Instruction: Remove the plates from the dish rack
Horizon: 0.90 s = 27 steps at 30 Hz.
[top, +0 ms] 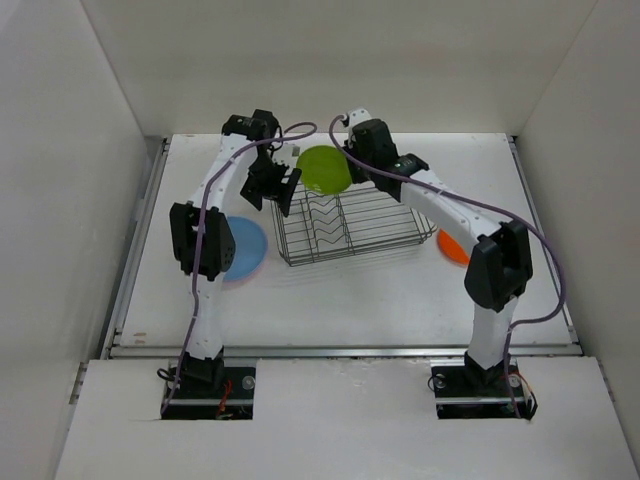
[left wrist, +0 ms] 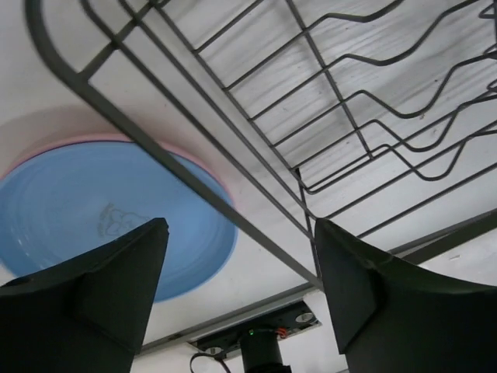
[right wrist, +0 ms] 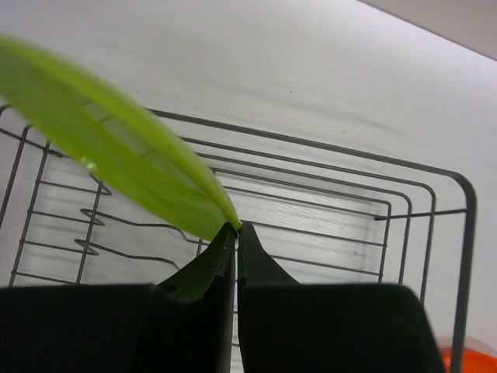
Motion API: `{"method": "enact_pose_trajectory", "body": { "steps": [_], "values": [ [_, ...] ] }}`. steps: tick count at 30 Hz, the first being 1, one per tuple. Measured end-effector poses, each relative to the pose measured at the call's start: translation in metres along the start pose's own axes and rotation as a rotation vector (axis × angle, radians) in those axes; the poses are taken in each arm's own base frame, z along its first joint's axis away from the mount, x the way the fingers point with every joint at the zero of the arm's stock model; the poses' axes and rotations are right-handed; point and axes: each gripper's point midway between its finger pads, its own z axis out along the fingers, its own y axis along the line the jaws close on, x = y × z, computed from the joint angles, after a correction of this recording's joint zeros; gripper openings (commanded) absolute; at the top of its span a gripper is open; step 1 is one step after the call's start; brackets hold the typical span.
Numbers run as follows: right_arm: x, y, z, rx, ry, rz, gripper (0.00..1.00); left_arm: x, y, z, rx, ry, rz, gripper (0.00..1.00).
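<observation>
1. Top view: the right claw (top: 350,160) pinches the lime green plate (top: 322,170) by its right rim and holds it tilted, face up, above the far side of the dish rack (top: 345,228). The rack's slots look bare, so I judge this to be the last plate coming out. The blue plate (top: 240,245) lies on the table (top: 350,300) just left of the rack. The orange plate (top: 450,247) lies just right of it, partly hidden by the right arm. The left claw (top: 278,190) hangs by the rack's far left corner.
2. Left wrist view: that claw stands wide and holds nothing, with only rack wire and table between its fingers. The blue plate rests on the pink plate (left wrist: 85,142), of which only a thin rim shows.
3. Right wrist view: the fingers are clamped on the green rim, and the plate slants up to the left over the empty rack. The next move calls for carrying it clear of the prongs and laying it flat on the table, probably toward the orange plate.
</observation>
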Motion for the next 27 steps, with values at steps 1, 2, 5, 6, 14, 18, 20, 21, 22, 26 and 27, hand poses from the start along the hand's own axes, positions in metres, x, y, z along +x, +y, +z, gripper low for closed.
{"method": "enact_pose_trajectory", "body": {
  "steps": [1,2,5,6,14,18,20,21,22,26,27],
  "values": [
    [-0.004,-0.004,-0.005,0.018,-0.01,0.007,0.0,0.001,0.004,-0.001,-0.012,0.0,-0.011,0.69],
    [-0.007,-0.007,-0.009,0.033,-0.018,0.016,0.0,0.001,0.007,-0.001,-0.019,0.002,-0.017,0.66],
    [-0.017,-0.018,-0.02,0.08,-0.046,0.047,0.0,0.006,0.007,0.002,-0.017,0.024,-0.028,0.54],
    [-0.019,-0.021,-0.022,0.091,-0.052,0.055,0.0,0.008,0.005,0.004,-0.01,0.033,-0.028,0.51],
    [0.013,-0.052,-0.034,0.185,0.018,0.138,0.0,0.015,0.002,0.023,0.027,0.098,-0.058,0.11],
    [0.022,-0.09,-0.054,0.242,0.038,0.252,0.0,0.008,0.003,0.022,0.02,0.087,-0.127,0.02],
    [0.017,-0.115,-0.072,0.268,0.008,0.339,0.0,0.006,0.003,0.022,0.005,0.087,-0.117,0.0],
    [0.013,-0.129,-0.084,0.281,-0.014,0.385,0.0,0.005,0.005,0.022,-0.008,0.091,-0.115,0.0],
    [0.01,-0.141,-0.095,0.293,-0.037,0.425,0.0,0.005,0.006,0.022,-0.021,0.093,-0.114,0.0],
    [-0.008,-0.19,-0.15,0.329,-0.16,0.583,0.0,-0.002,0.011,0.022,-0.074,0.081,-0.116,0.0],
    [-0.011,-0.199,-0.162,0.337,-0.186,0.612,0.0,-0.003,0.012,0.022,-0.083,0.077,-0.122,0.0]
  ]
}}
